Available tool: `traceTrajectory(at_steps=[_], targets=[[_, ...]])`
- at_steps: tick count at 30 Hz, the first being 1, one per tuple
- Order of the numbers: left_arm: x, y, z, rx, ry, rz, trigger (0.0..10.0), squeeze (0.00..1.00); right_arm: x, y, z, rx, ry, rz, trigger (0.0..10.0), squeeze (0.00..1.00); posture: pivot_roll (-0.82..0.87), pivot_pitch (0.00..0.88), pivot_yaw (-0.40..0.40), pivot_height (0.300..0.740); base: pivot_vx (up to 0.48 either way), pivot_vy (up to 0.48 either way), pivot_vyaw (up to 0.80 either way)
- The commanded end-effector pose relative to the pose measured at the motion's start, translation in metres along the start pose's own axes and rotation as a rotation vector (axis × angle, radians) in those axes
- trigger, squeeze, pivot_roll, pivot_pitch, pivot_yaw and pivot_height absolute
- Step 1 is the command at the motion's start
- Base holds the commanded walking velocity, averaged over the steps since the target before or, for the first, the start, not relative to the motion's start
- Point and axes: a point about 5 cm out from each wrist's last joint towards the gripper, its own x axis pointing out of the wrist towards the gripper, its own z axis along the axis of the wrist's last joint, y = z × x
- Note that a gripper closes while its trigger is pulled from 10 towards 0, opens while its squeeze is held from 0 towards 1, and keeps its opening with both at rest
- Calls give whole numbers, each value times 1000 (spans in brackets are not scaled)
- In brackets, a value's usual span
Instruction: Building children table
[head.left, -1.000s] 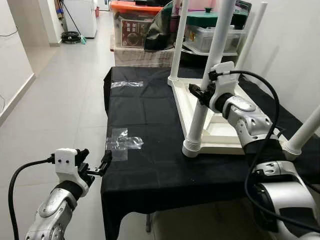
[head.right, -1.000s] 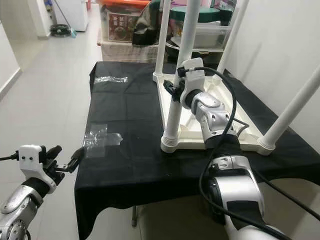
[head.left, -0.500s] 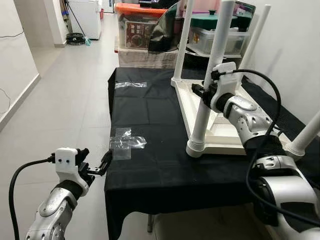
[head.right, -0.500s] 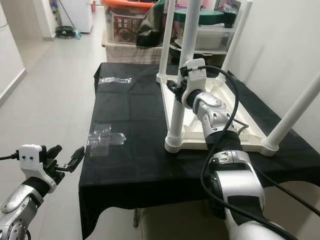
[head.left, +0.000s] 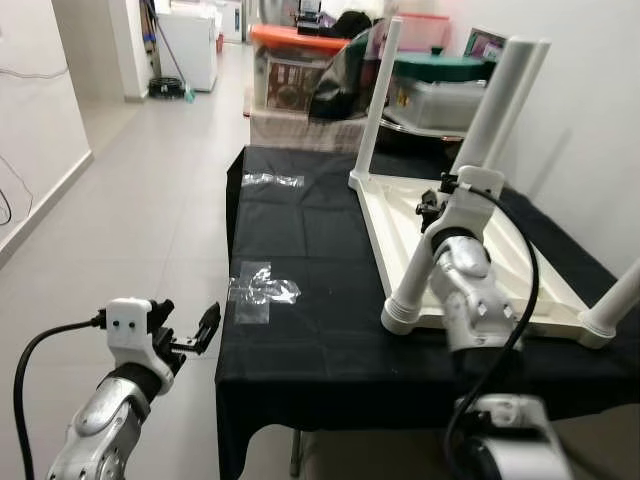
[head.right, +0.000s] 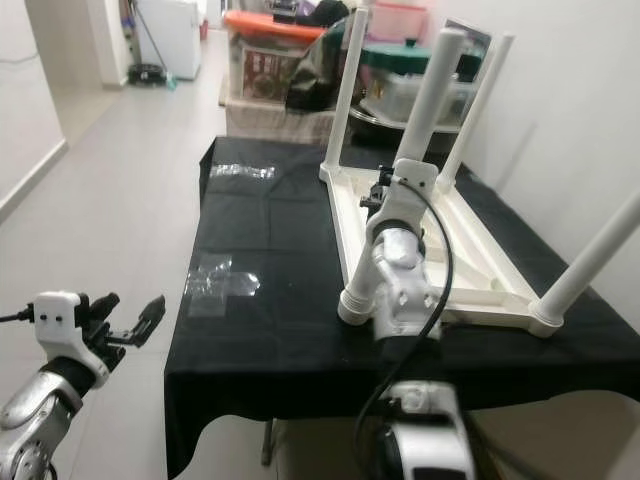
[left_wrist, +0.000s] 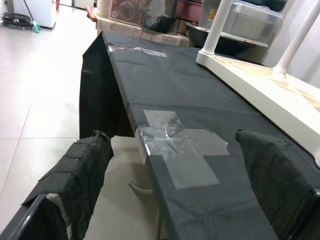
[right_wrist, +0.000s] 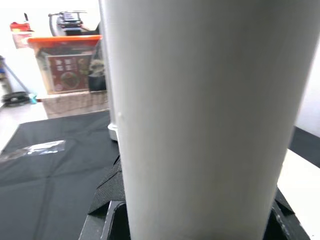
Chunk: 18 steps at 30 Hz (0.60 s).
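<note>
Pale floor tiles run up the left of the head views toward a white appliance in the upper left corner. Across the middle stands a long table under a black cloth (head.left: 300, 340). On its right half lies the white plastic children's table, upside down (head.left: 470, 265), its round white legs pointing up. Behind it, at the top centre, sit an orange-lidded storage box (head.left: 290, 70) and a clear tub with a green lid (head.left: 440, 85). The silver right arm rises from the lower right, and the right gripper (head.left: 432, 205) is closed around the nearest white table leg (head.left: 450, 210), about halfway up it. Strips of clear tape are stuck to the cloth left of centre. At lower left, the left gripper (head.left: 190, 335) hovers just off the cloth's edge, fingers (left_wrist: 82, 170) spread wide, holding nothing.
</note>
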Motion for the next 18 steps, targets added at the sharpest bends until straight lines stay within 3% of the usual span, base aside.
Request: traceTrajectory(at_steps=[1, 3, 5, 10, 18], targets=[[2, 0, 0, 10, 8, -5, 10000, 0, -8, -13, -47, -9, 190, -107, 0, 0, 61, 0, -88, 740, 0, 0, 0], [2, 0, 0, 10, 8, -5, 10000, 0, -8, -13, -47, -9, 190, -107, 0, 0, 61, 0, -88, 740, 0, 0, 0], [4, -1, -1, 9, 9, 6, 10000, 0, -4, 6, -45, 23, 224, -212, 0, 0, 60, 0, -103, 740, 0, 0, 0], [4, -3, -2, 1, 5, 15, 10000, 0, -3, 16, -46, 74, 276, -282, 0, 0, 63, 0, -109, 740, 0, 0, 0], [3, -1, -3, 0, 6, 29, 10000, 0, -9, 14, -50, 71, 300, -326, 0, 0, 63, 0, -114, 740, 0, 0, 0]])
